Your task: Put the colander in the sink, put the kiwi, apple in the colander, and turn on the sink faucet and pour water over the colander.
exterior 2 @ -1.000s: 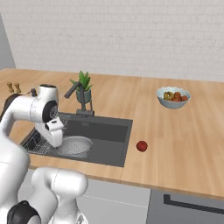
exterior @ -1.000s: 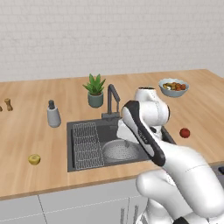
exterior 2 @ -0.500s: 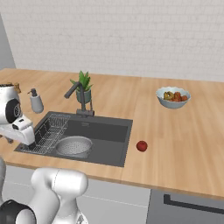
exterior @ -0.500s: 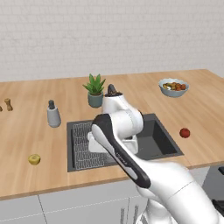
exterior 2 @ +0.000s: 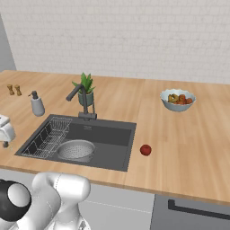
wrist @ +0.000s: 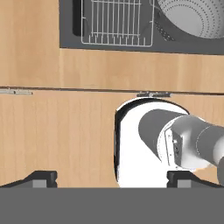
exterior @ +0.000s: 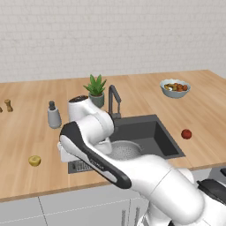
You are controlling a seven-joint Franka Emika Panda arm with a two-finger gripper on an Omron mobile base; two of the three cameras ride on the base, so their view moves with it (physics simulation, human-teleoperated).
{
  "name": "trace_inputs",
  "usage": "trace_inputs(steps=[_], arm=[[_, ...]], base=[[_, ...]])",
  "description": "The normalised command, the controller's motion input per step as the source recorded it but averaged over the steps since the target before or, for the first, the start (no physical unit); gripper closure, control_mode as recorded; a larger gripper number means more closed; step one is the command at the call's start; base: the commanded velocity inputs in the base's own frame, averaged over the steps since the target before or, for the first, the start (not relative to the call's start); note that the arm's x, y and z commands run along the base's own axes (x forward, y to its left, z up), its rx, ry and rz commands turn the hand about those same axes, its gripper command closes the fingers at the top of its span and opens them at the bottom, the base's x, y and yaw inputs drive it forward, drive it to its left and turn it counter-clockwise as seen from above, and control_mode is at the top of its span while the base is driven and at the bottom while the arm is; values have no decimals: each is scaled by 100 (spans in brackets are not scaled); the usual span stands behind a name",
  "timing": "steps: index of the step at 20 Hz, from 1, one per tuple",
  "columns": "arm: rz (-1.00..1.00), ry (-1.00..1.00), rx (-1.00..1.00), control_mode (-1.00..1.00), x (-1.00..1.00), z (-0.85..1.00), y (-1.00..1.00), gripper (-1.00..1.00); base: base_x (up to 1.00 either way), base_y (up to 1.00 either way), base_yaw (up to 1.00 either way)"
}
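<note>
**Q:** Left base view: which way is the kiwi lying from the gripper?

**A:** The gripper [exterior: 66, 155] is hanging low over the counter at the sink's [exterior: 167, 145] near-left corner. The kiwi [exterior: 34, 160] is resting on the wood to the gripper's left, near it but not touching. It is round, so no long axis is dictating the approach. The colander [exterior: 126, 150] is sitting in the sink on the gripper's right, and the apple [exterior: 186, 133] is lying far to that same side, beyond the basin. The faucet [exterior: 113, 100] is standing behind the colander.

**Q:** Right base view: what is changing in that reading?

**A:** Nothing. The gripper [exterior 2: 5, 143] is showing at the frame's left edge, over the counter beside the wire rack [exterior 2: 48, 136]. The colander [exterior 2: 76, 150] and then the apple [exterior 2: 145, 150] are lying progressively farther away on its sink side.

**Q:** Hand view: how are the jaws standing?

**A:** The gripper [wrist: 113, 179] is spread to its full width, the two fingertips [wrist: 41, 178] standing well apart with nothing between them. The rack [wrist: 117, 22] and the colander's rim [wrist: 192, 19] are showing ahead of the tips.

**Q:** What is the coming move turning on?

**A:** Judging from this, a sideways shift away from the sink and onto the kiwi, the nearer fruit.
</note>
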Motion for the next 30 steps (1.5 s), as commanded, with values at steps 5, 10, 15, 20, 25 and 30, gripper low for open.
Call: trace_inputs(steps=[5, 10, 15, 20, 25, 30], arm=[[18, -17, 0, -100, 1, -1, 51, -100], [12, -18, 2, -100, 17, -8, 40, -100], [8, -4, 3, -100, 42, -12, 39, -100], [5, 0, 3, -100, 46, -22, 42, -100], [6, 0, 1, -100, 43, -32, 46, -100], [5, 0, 0, -100, 41, -32, 35, -100]], base=[[0, 0, 0], [0, 0, 0], [0, 0, 0], [0, 0, 0], [0, 0, 0], [0, 0, 0]])
